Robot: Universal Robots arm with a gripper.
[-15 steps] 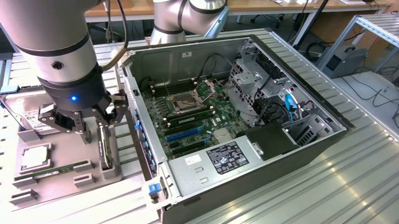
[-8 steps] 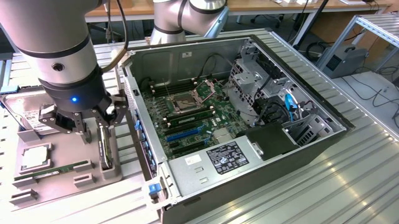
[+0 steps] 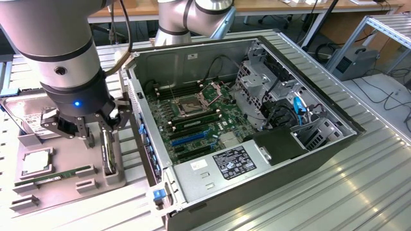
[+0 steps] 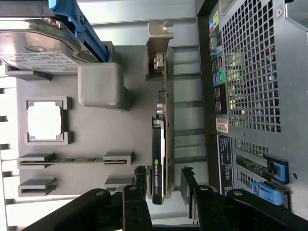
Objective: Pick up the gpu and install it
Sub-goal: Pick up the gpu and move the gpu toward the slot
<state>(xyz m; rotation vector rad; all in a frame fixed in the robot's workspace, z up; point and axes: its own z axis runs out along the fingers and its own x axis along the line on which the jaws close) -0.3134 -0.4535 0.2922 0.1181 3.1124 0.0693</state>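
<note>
step in hand: the approach for the pick; the gpu is not yet lifted. the tool (image 4: 162, 179) stands part open and holds nothing. in the wrist view its fingers (image 4: 140, 179) flank the gpu (image 4: 159, 159) without touching it. the gpu stands on edge in the grey holder (image 4: 96, 130) on the tabletop (image 3: 359, 192), just beside the open computer case (image 3: 192, 57). judgement: the grasp calls for a square closure on the card's two faces, clear of the holder's walls.

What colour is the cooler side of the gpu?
Black, with small pale lettering; the wrist view shows the gpu best.
</note>
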